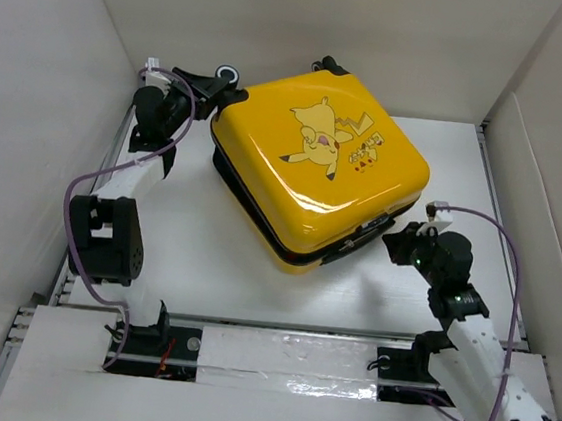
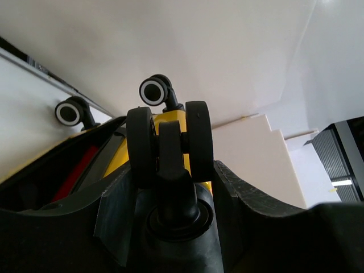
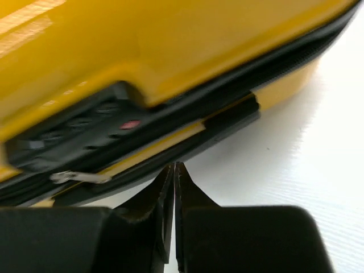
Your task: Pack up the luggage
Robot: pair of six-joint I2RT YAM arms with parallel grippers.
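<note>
The yellow luggage (image 1: 316, 164) with the Pikachu cartoon lies flat on the white table, its lid down but a dark gap showing along the seam. My left gripper (image 1: 208, 90) is at its far left corner, its jaws closed round a black double caster wheel (image 2: 169, 148). In the left wrist view the gripper (image 2: 170, 176) has a finger on each side of that wheel. My right gripper (image 1: 395, 245) is shut and empty at the near right edge. In the right wrist view its tips (image 3: 174, 168) sit just below the black lock panel (image 3: 85, 131) and yellow shell (image 3: 170, 45).
Two more black-and-white wheels (image 2: 152, 91) (image 2: 68, 114) stick out past the held one. Something red (image 2: 74, 170) shows through the gap in the case. White walls (image 1: 42, 95) enclose the table (image 1: 205, 263) on three sides. A metal rail (image 1: 276, 356) runs along the near edge.
</note>
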